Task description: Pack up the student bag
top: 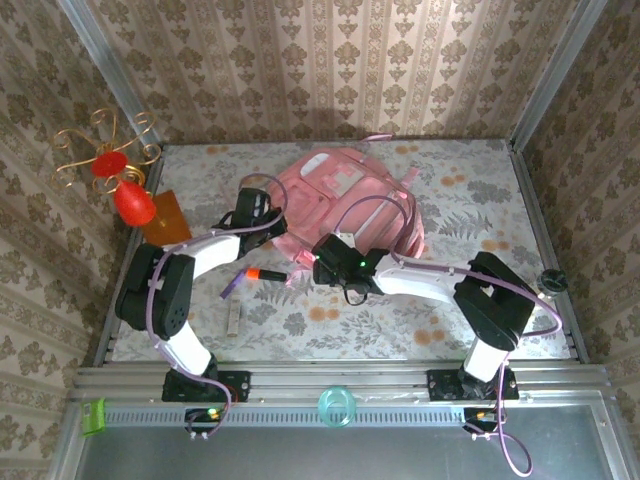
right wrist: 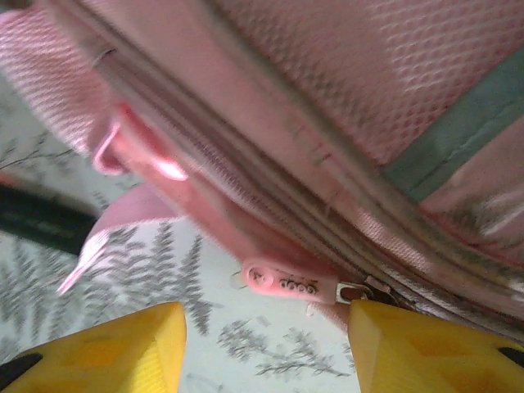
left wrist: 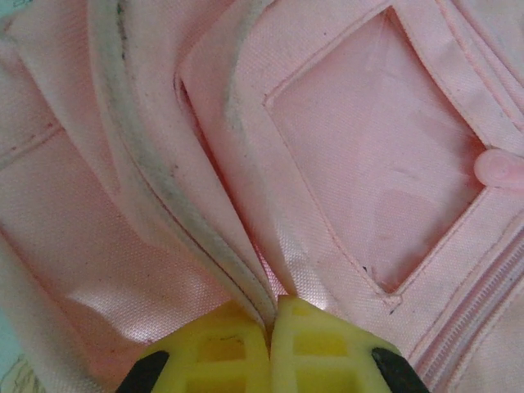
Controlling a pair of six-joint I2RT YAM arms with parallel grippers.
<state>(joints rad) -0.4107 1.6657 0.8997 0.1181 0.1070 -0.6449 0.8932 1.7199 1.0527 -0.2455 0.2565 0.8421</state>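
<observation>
The left claw [left wrist: 270,323] pinches a fold of the student bag [left wrist: 377,164]; the right claw [right wrist: 266,340] is spread at its zip pull [right wrist: 286,282].

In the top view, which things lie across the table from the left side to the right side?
red ornament → orange card → pen → bag → black knob
</observation>
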